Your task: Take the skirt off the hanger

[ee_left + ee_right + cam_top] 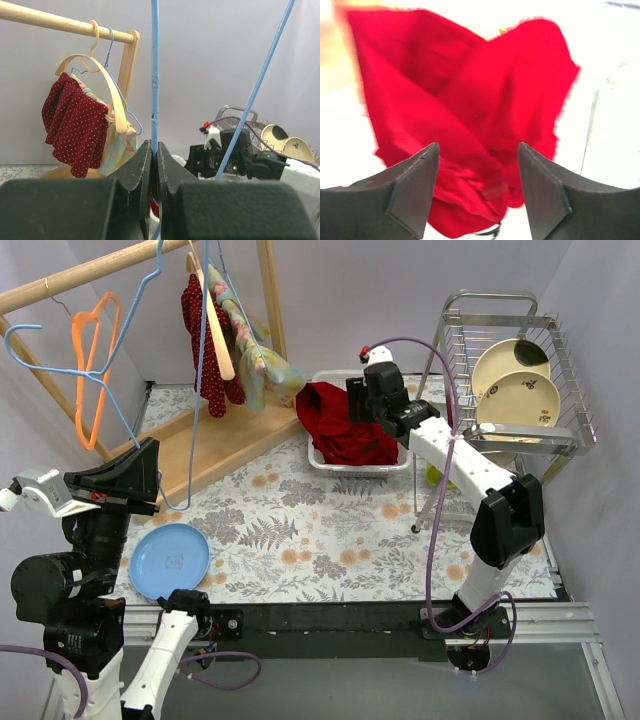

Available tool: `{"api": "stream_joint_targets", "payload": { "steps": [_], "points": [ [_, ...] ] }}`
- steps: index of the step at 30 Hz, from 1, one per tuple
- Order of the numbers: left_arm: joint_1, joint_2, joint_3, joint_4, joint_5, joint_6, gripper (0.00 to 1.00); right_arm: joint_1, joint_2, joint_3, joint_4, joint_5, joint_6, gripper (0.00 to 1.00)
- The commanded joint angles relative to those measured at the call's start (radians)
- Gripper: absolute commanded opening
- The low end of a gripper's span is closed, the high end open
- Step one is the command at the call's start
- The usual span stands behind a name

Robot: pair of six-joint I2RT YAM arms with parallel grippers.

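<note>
Overhead, a floral-print cloth point(330, 530) covers the table; plain pale walls close the rear and sides; a wooden rack point(90, 275) stands at the left rear; a wire dish rack point(530, 445) with 2 cream plates point(525, 395) stands at the right rear; a round blue plate point(170, 560) lies near the left arm's base.

The red skirt point(345, 435) lies crumpled in a white basket point(360, 468) at the centre rear, off any hanger. The right gripper point(360, 400) hangs over it; only the right wrist view shows the 2 fingers standing well apart, gripping nothing, with soft folded fabric below them.

The left wrist view shows the left gripper point(154, 145) with jaws pressed together on the thin wire of the blue hanger point(154, 75); that view also shows a dark red white-dotted garment point(72, 130) draped on a smooth cream hanger point(112, 95) hooked over the rod. An orange hanger point(95, 360) hangs from the rod, bare.
</note>
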Motion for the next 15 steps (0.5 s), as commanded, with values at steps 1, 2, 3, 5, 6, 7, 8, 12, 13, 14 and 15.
{"api": "stream_joint_targets", "payload": {
  "steps": [1,2,3,5,6,7,8,12,13,14,15],
  "points": [
    [0.007,0.011,0.021,0.004,0.007,0.003,0.00,-0.003,-0.004,0.141,-0.002,-0.215,-0.050,0.73],
    [0.005,0.013,0.021,0.004,0.005,0.005,0.00,-0.003,0.032,0.173,-0.035,-0.258,-0.048,0.79],
    [0.005,0.013,0.021,0.004,0.005,0.006,0.00,-0.003,0.051,0.231,-0.042,-0.278,-0.048,0.82],
    [0.005,0.011,0.021,0.004,0.004,0.008,0.00,-0.003,0.095,0.255,-0.003,-0.364,-0.062,0.85],
    [0.005,0.013,0.021,0.004,0.004,0.008,0.00,-0.003,0.111,0.264,0.016,-0.374,-0.070,0.86],
    [0.005,0.014,0.021,0.004,0.004,0.009,0.00,-0.003,0.129,0.288,0.029,-0.407,-0.083,0.86],
    [0.005,0.014,0.023,0.004,0.004,0.011,0.00,-0.003,0.175,0.308,0.043,-0.427,-0.096,0.86],
    [0.005,0.013,0.025,-0.001,0.001,0.020,0.00,-0.003,0.298,0.413,0.043,-0.417,-0.148,0.84],
    [0.005,0.014,0.023,-0.002,-0.001,0.022,0.00,-0.003,0.318,0.425,0.045,-0.412,-0.156,0.83],
    [0.007,0.014,0.023,-0.004,-0.002,0.026,0.00,-0.003,0.355,0.442,0.046,-0.397,-0.168,0.78],
    [0.005,0.014,0.025,-0.004,-0.005,0.028,0.00,-0.005,0.370,0.444,0.053,-0.389,-0.172,0.73]
  ]
}}
